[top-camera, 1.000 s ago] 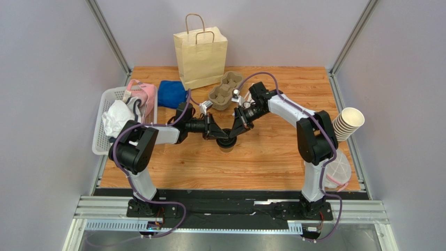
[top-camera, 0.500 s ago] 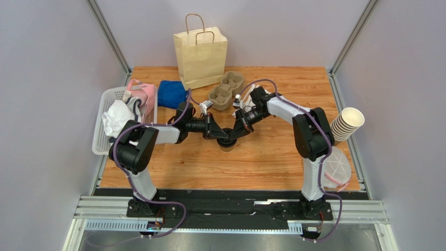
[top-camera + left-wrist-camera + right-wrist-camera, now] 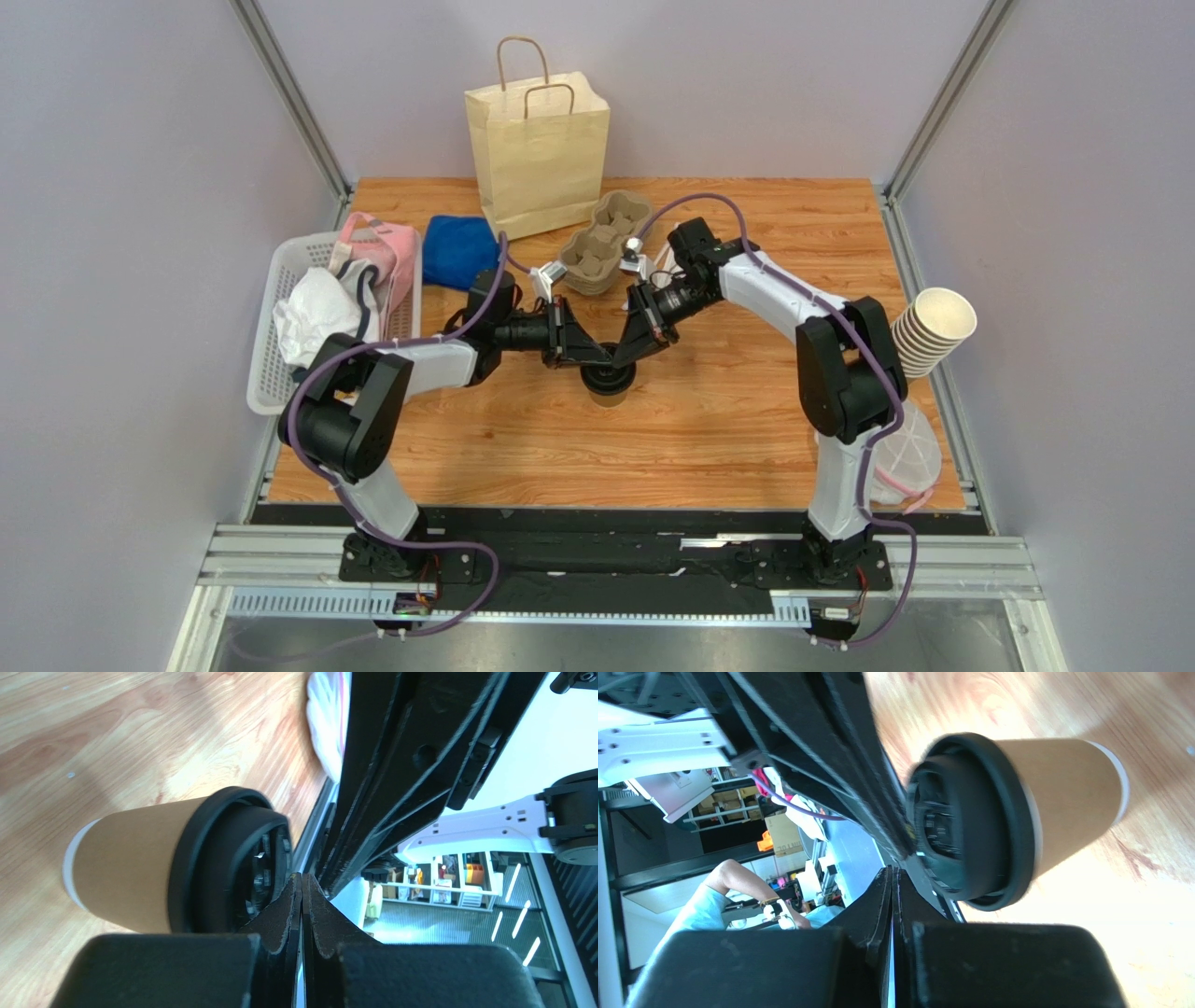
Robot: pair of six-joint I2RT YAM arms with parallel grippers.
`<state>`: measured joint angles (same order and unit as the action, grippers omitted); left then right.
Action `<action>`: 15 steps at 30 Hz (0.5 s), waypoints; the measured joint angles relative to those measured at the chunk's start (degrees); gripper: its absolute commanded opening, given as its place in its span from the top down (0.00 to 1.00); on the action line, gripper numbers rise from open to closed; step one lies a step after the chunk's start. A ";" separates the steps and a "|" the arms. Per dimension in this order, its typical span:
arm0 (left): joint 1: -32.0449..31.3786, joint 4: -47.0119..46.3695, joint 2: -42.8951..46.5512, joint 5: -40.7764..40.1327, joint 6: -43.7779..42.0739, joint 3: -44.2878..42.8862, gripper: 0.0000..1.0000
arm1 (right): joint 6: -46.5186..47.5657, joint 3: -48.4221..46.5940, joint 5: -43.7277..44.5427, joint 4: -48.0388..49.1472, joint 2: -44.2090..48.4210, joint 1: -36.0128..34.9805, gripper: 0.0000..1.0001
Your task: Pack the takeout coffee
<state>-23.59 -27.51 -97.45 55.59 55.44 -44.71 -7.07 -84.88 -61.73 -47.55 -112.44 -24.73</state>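
The takeout coffee point(image 3: 609, 381), a tan paper cup with a black lid, stands upright on the wooden table point(image 3: 730, 420) near its middle. My left gripper point(image 3: 588, 356) comes at it from the left and my right gripper point(image 3: 626, 353) from the right, tips meeting just over the lid. In the left wrist view the cup point(image 3: 130, 864) lies left of my shut left gripper point(image 3: 302, 882), whose tip is at the lid point(image 3: 235, 861). In the right wrist view the cup point(image 3: 1067, 801) and lid point(image 3: 969, 819) sit right of my shut right gripper point(image 3: 893, 876). Neither holds anything.
A tan paper bag point(image 3: 537, 147) with handles stands at the back. A cardboard cup carrier point(image 3: 606, 242) and a blue cloth point(image 3: 460, 249) lie in front of it. A white basket point(image 3: 288, 322) of items is at the left, and a stack of lidless cups point(image 3: 929, 332) at the right edge.
The left arm's elbow has shifted a little to the left. The right arm swayed slightly and came back. Both tips stay at the cup's lid, and the cup has not moved.
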 measured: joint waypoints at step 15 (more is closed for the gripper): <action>-3.28 -4.63 1.60 -1.79 4.26 2.60 0.97 | -3.21 -7.10 -1.97 1.33 -0.48 0.07 0.99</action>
<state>-26.87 -32.14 -95.85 53.80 59.70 -42.11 -10.28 -91.98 -63.70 -46.22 -112.92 -24.67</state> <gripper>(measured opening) 0.039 0.011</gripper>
